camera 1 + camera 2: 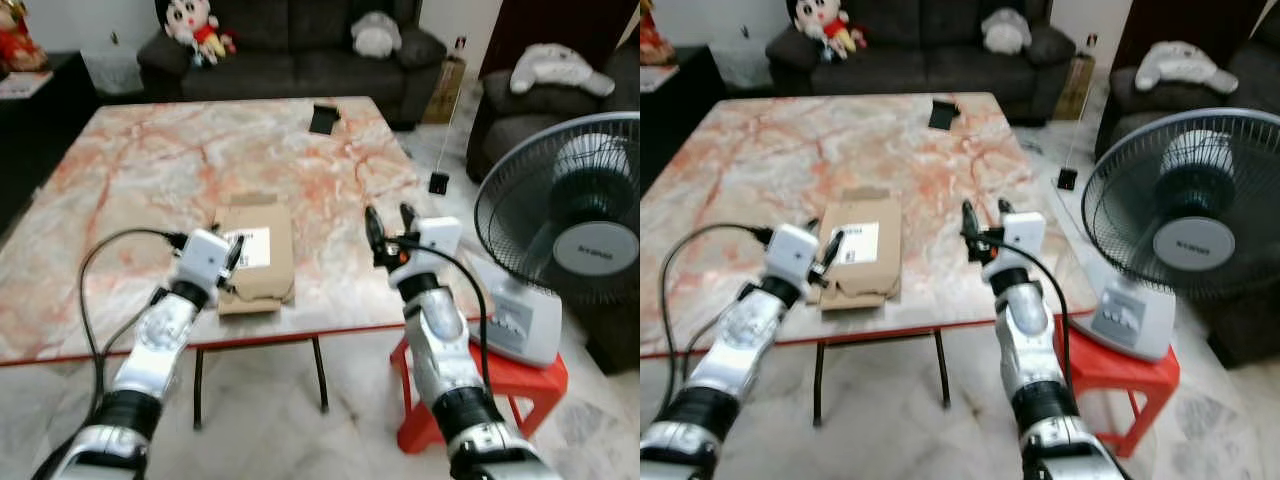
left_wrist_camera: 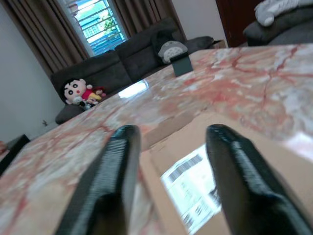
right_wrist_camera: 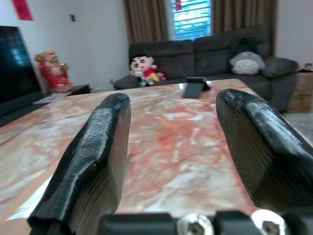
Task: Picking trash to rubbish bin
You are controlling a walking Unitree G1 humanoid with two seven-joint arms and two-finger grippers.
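Two grippers reach over the near edge of a marble table (image 1: 150, 170) veined in pink and grey. The left gripper (image 1: 232, 258) sits at about 9 o'clock in the head view, its black fingers (image 2: 115, 171) spread apart and poised over the near left edge of a flattened cardboard package (image 1: 262, 255); whether they touch it I cannot tell. That package, brown with a white printed label (image 1: 252, 247) on top, lies flat on the table close to the near edge, roughly at the middle of the scene. The right gripper (image 1: 391, 228) stands at about 4 o'clock, just beside the package's right side but apart from it, fingers pointing up and away and held open with nothing between them. A small dark object (image 1: 324, 118) rests on the far part of the table at 12 o'clock. Beyond it is a dark sofa (image 1: 300, 50) carrying a cartoon doll (image 1: 190, 25) and a grey plush (image 1: 375, 35). At 3 o'clock, a standing fan (image 1: 565, 235) sits on a red stool (image 1: 525, 385).
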